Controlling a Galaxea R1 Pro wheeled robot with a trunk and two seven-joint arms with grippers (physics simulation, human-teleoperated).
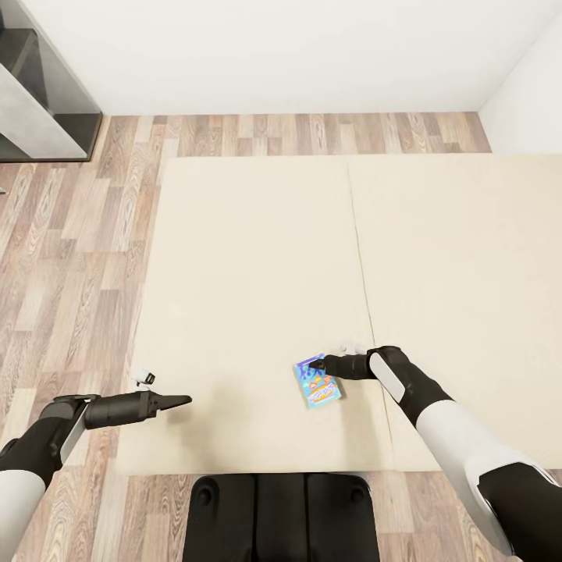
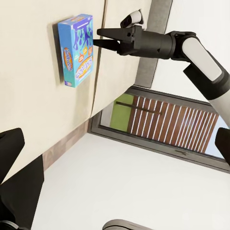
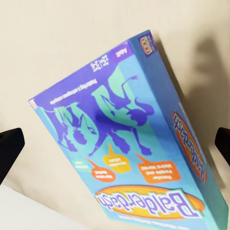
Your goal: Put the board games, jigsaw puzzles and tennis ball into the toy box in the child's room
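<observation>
One board game [image 1: 318, 383] lies on the bed [image 1: 257, 257].

Grey shelf unit [image 1: 35, 94] on wood-plank floor [image 1: 70, 257].

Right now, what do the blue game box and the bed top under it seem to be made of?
The blue Balderdash board game box looks like printed cardboard with a slightly glossy finish: sharp folded edges, flat colour artwork and lettering. The bed top looks like matte cream fabric or foam, plain and even, with one seam line; being a render, the exact material stays uncertain.
</observation>
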